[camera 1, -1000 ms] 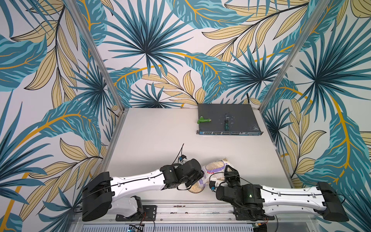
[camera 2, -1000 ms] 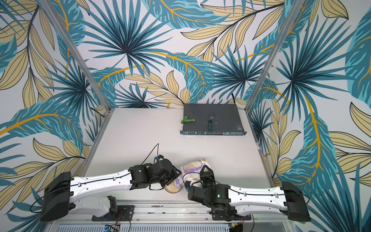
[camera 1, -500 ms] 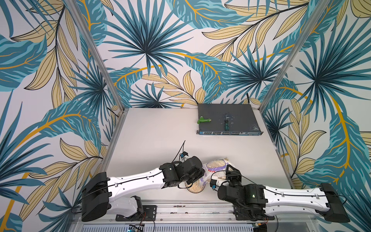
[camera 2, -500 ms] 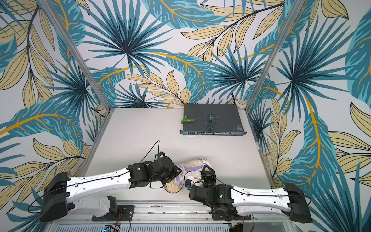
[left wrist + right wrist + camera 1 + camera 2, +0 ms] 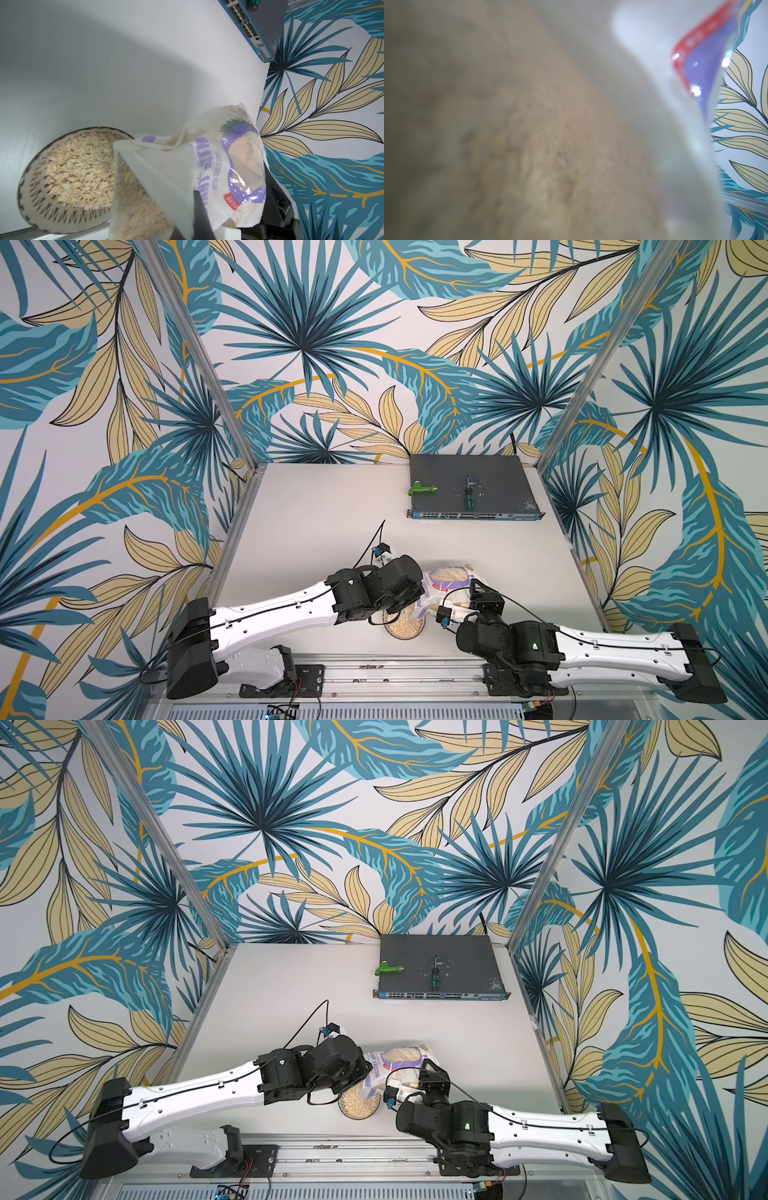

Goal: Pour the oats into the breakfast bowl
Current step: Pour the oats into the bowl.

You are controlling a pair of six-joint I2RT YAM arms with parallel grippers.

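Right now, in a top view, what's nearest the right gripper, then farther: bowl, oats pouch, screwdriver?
1. Oats pouch: in the right gripper.
2. Breakfast bowl: just left of it.
3. Screwdriver: far back, on the network switch.

The oats pouch (image 5: 448, 578) overlaps the far edge of the breakfast bowl (image 5: 405, 637).

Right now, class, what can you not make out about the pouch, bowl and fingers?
- Right fingers: the right wrist view is mostly blur, the pouch pressed against the lens.
- Left fingers: one shows in the left wrist view; the pouch hides the rest.
- Bowl: outside hidden; pouch covers part in left wrist view, left arm in top views.
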